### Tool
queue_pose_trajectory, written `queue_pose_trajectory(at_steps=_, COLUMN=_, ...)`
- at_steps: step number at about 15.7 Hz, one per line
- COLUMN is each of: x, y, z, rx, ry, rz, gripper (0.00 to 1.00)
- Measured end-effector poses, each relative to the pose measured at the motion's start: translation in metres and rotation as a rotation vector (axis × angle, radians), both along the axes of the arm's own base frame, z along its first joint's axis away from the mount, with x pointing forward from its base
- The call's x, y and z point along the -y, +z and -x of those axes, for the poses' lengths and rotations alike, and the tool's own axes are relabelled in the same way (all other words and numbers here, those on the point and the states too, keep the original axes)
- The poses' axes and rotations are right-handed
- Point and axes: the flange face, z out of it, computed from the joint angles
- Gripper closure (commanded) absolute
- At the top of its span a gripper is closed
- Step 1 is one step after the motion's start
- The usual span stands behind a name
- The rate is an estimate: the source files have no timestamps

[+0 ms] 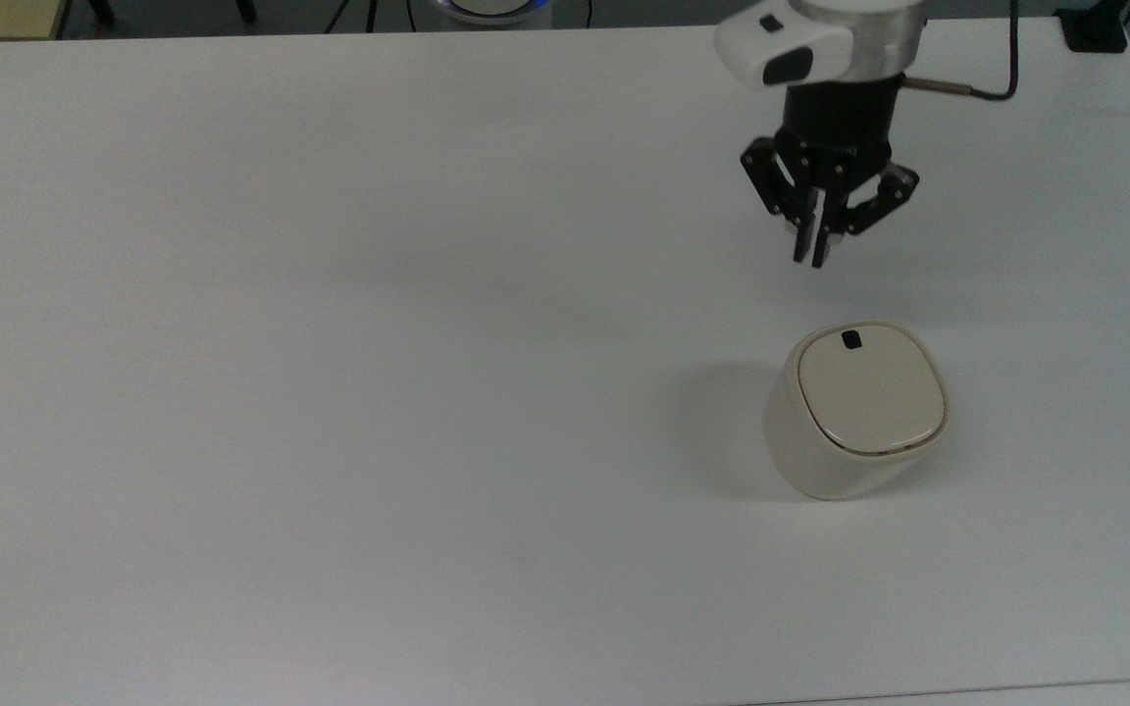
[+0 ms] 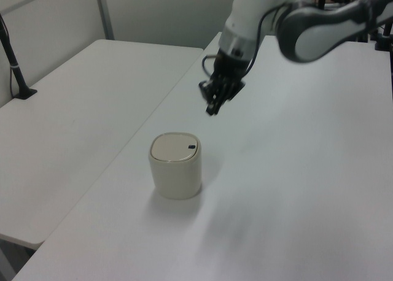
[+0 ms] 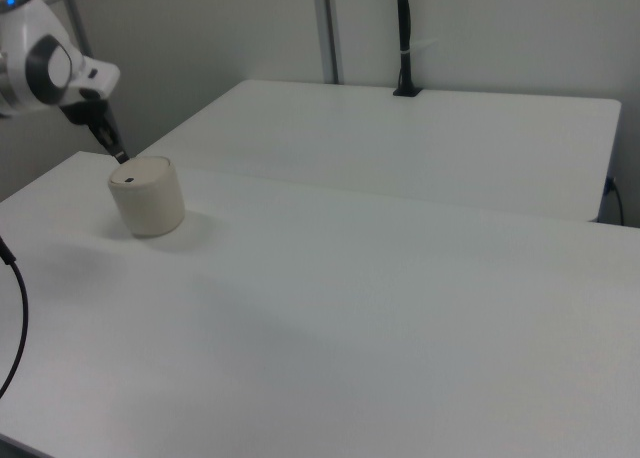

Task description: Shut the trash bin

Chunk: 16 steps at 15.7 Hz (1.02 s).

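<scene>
From my remote station I find the trash bin [image 1: 854, 412] standing upright on the white table [image 1: 330, 343], toward the top view's right. Its lid [image 1: 871, 389] lies flat and seated inside the rim, with the small black tab [image 1: 850, 339] facing up at the lid edge nearest the arm. No tan interior is visible, so I judge the bin closed. The gripper [image 1: 813, 257] hangs in the air above the table, well apart from the bin and beyond its tab side. Its fingers stand nearly together, with only a thin slit between the tips, and they hold nothing. In the left view the gripper [image 2: 212, 110] sits up and to the left view's right of the bin [image 2: 175, 165]. In the right view the black fingertips [image 3: 119, 158] appear just above the bin's far rim, though I read that as overlap along the sight line. The remaining risk, in my judgement, is a low or sweeping arm move. A finger catching the tab edge could tip the swivel lid open again, or a brush against the body could slide the light bin across the smooth table.
</scene>
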Motion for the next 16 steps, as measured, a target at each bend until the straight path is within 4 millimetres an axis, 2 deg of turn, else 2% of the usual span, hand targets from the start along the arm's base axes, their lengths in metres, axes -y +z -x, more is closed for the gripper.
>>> queue_pose_trajectory(at_steps=3, x=0.034, y=0.041, z=0.024, rx=-0.090, ry=0.008, rz=0.059, gripper=0.00)
queue_pose_trajectory(at_steps=7, x=0.085, y=0.076, z=0.049, rx=-0.194, ry=0.053, rz=0.107, gripper=0.00)
queue_pose_trajectory(at_steps=12, x=0.152, y=0.094, z=0.082, rx=-0.290, ry=0.173, rz=0.120, gripper=0.00)
queue_pose_trajectory(at_steps=16, x=0.209, y=0.108, z=0.090, rx=-0.272, ry=0.329, rz=0.108, gripper=0.00)
